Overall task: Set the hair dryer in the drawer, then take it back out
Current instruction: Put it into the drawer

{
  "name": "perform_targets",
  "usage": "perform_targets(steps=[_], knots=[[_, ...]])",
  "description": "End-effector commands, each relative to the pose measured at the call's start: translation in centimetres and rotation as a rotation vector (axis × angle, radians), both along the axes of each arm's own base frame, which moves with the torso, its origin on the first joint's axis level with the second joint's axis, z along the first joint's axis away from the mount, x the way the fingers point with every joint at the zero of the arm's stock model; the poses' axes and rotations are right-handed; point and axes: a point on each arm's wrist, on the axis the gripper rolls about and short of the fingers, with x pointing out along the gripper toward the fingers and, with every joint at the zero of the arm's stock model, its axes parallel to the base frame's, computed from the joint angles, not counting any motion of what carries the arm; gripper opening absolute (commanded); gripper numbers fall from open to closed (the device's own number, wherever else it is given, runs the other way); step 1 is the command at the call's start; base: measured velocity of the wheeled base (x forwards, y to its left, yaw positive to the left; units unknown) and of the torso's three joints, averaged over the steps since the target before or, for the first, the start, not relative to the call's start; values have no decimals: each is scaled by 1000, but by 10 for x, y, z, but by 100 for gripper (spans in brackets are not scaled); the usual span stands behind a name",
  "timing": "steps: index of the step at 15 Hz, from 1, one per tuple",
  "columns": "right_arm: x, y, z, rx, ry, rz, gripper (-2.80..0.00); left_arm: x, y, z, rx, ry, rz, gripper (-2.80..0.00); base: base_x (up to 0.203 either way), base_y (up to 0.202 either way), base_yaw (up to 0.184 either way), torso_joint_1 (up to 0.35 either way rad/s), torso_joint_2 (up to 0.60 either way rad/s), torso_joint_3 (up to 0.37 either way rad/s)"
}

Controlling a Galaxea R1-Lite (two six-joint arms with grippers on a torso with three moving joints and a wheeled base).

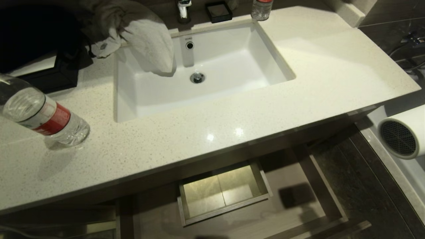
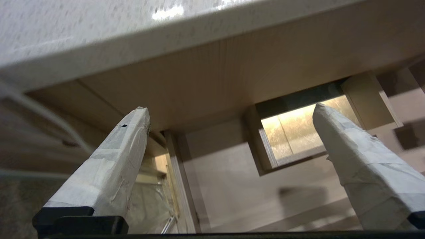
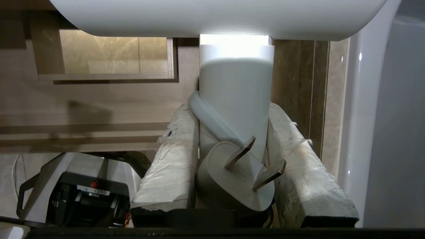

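the right gripper is clamped on the hair dryer handle, out right of the open drawer, where its loose plug might snag the drawer's edge.

We see a white hair dryer with a dark grey grille, a cream, finely speckled table, a glossy white sink, and a pale wood-grain drawer. The clear bottle wears a red-and-white label. The towel is off-white, the floor dark brown.
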Motion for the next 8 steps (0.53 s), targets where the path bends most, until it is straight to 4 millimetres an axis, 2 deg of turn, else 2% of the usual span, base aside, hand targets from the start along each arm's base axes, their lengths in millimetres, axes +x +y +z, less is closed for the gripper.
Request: perform_targets(steps=[1,8], knots=[[0,0,1,-4,-25,2,-280,0,0,0,0,1,0,0,0,0,0,-366,229,-126],[-5,0,-2,-4,-27,0,-280,0,0,0,0,1,0,0,0,0,0,-341,176,-165]])
